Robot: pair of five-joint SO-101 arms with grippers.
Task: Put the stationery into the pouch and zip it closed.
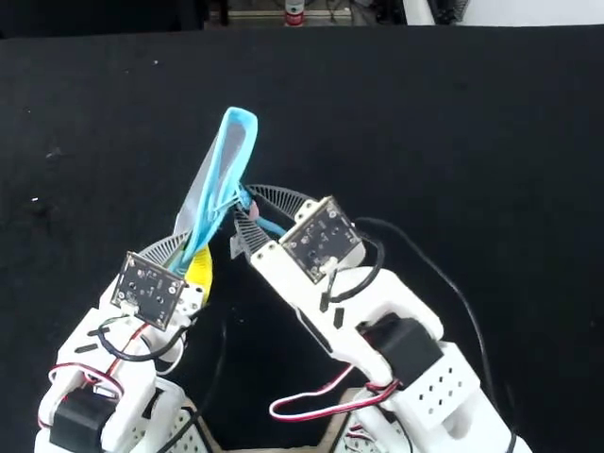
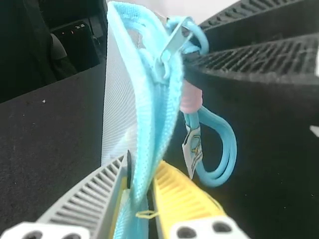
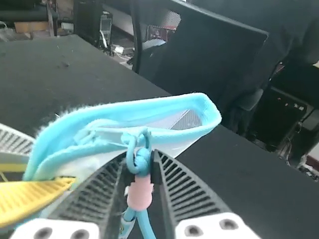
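A black table (image 1: 472, 142) lay under both arms, its cloth bare and wide to the far edge and to either side of them.

The left gripper (image 1: 193, 262), one finger yellow (image 2: 182, 199) and one grey (image 2: 92, 194), was nipped tight on the light blue hem of the pouch (image 1: 222, 170). Hardly any gap showed between the fingers beyond the thickness of the cloth. The right gripper (image 3: 139, 162) stood just beside it, its two black ribbed fingers drawn narrow around the blue zip cord (image 3: 135, 157), with the pink bead (image 3: 138, 191) sitting just behind the fingertips. In the left wrist view the cord hung down in a loop (image 2: 227, 149) below the metal slider (image 2: 172, 45).

The pouch stood on edge between the two grippers, grey-white sides with a blue border, slanting away from the arms toward the far side of the table. How far the zip was drawn could not be told.

Beyond the table, a dark chair (image 3: 209, 55) stood close to its edge, with cluttered room behind it.
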